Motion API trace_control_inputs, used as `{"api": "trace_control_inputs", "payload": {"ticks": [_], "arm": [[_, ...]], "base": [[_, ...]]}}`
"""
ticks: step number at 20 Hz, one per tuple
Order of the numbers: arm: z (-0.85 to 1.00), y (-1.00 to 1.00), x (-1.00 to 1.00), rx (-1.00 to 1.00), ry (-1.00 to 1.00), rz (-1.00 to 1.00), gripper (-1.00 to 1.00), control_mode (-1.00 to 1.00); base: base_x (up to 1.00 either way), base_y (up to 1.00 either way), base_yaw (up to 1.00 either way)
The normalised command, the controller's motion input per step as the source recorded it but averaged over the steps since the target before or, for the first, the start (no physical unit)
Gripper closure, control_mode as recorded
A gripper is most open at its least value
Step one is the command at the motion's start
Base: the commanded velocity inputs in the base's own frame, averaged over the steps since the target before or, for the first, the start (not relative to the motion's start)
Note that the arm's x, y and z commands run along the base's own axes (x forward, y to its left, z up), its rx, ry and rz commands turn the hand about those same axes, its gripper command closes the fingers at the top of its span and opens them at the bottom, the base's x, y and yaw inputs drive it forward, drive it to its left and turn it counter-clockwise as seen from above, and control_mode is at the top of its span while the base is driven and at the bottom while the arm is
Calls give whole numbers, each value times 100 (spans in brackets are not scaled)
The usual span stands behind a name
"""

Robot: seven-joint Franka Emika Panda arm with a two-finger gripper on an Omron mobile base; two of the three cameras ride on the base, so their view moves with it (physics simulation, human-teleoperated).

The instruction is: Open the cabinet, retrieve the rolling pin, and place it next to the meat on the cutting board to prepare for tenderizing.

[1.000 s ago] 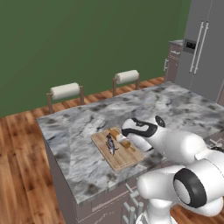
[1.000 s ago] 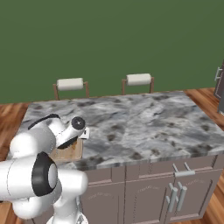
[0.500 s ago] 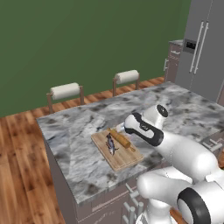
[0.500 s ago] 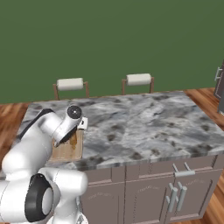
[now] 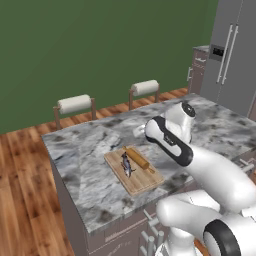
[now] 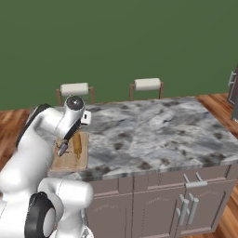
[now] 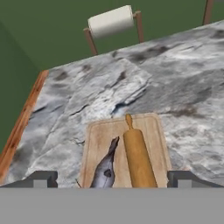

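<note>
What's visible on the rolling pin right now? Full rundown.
The rolling pin is a light orange-brown wooden cylinder with a narrower knobbed handle at its visible end. It lies flat on the cutting board, lengthwise, right beside the meat. Nothing grips it. In the hand view its near end is cut off.

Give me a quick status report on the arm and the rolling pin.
Gripper open, holding nothing, above the cutting board. Rolling pin lying flat on the board beside the meat. Nothing in the way.
</note>
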Motion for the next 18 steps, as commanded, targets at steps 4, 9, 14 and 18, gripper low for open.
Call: {"api": "trace_control_inputs", "payload": {"ticks": [4,9,14,18], "arm": [[65,-5,-11,-1,0,-1,-100,-100],[61,-5,-22,-3,0,-1,-100,-100],[53,-8,-51,-2,-5,-3,-100,-100],[39,-12,-82,-2,-10,-6,-100,-100]], "base": [[0,0,0],[0,0,0],[0,0,0],[0,0,0]]}}
